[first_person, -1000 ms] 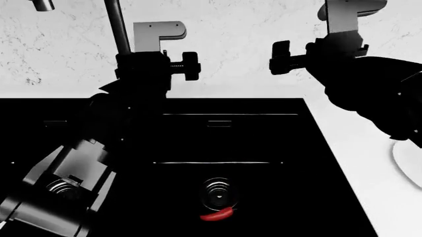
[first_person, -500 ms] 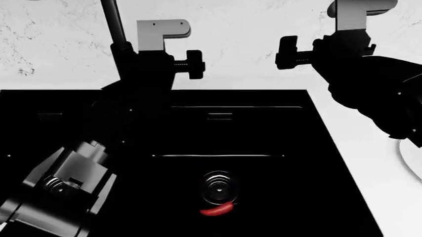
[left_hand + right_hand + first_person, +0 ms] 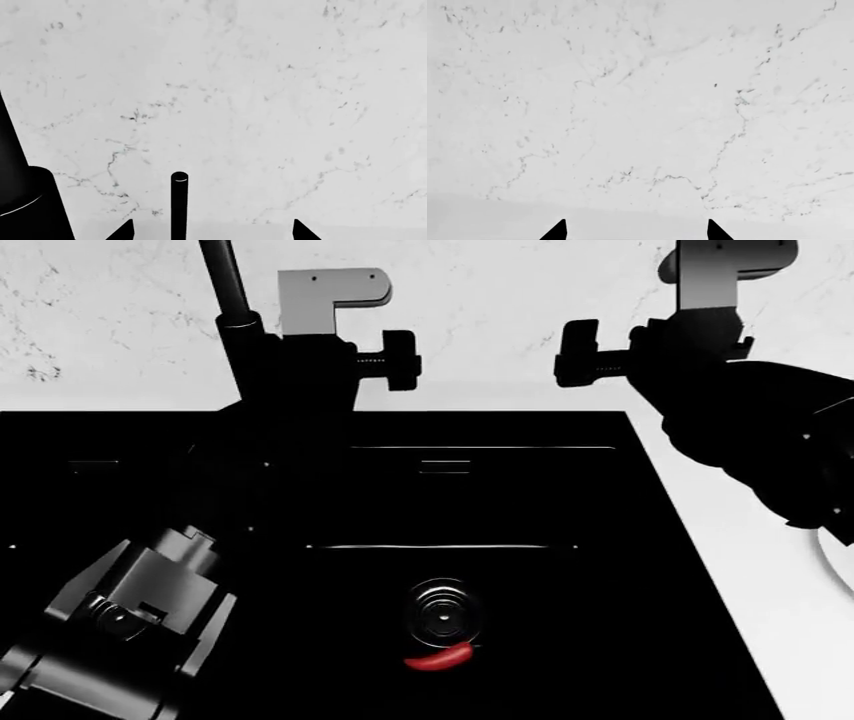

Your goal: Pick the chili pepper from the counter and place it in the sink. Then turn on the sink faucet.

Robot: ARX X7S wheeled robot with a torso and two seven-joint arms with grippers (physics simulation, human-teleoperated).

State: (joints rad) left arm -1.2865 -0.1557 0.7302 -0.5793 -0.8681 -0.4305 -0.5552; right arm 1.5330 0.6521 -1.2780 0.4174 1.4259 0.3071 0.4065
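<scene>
Marble wall fills both wrist views as the left gripper (image 3: 212, 231), fingertips apart and empty, has crept nearer the sink faucet (image 3: 227, 285); chili pepper (image 3: 441, 659) already sits in the sink (image 3: 641, 540), right gripper (image 3: 636, 231) spread open too.

The right gripper (image 3: 636, 231), fingertips (image 3: 557, 231) spread apart, faces the grey-veined marble backsplash (image 3: 640, 100).

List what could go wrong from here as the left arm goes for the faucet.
1. In the left wrist view the slim dark lever rod sits off-centre between the open left gripper fingertips, so a closing grip could glance off it.
2. The left arm crowds the dark metal upright faucet pipe and might knock it.
3. The small glossy red chili pepper lies beside the round metal drain in the glossy black sink; running water may shift it.
</scene>
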